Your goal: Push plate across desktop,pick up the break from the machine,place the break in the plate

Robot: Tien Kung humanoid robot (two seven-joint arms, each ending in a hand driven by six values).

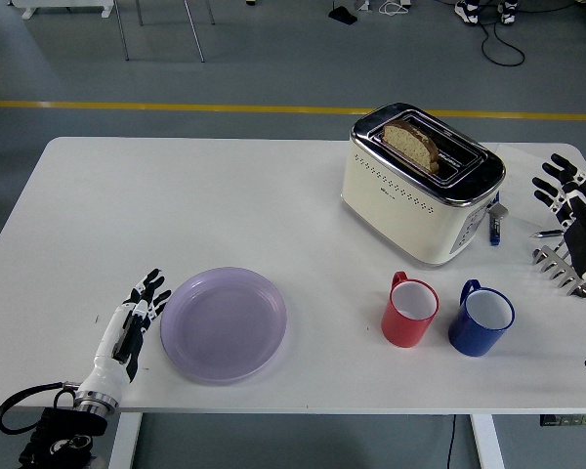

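The left hand (137, 315) stands on its edge at the near left of the table (176, 186), fingers slightly spread, its palm toward the left rim of the plate (224, 323). It grasps nothing; the edge-on posture suits a sideways shove rather than a lift, which is what the first step of the task calls for. The lilac plate sits near the front edge, left of centre, empty, and well apart from the toaster (420, 183).

The toaster stands at the far right of centre, set at an angle, with a slice of bread (411, 143) upright in the left slot (the other slot appears empty). The bread rises above the slot's rim, leaving a margin to pinch from above.

To the right of the plate, in front of the toaster, stand a red mug (410, 312) and, just beside it, a blue mug (481, 319), both upright and apparently empty. In my judgement they limit how far right the plate can travel along the front edge before contact.

The right hand (572, 200) hovers at the right edge of the table, fingers spread, holding nothing, above a small metal rack (561, 267). Its position near the toaster suggests it is staged for the bread. A pen (494, 228) lies just beside the toaster's right end.
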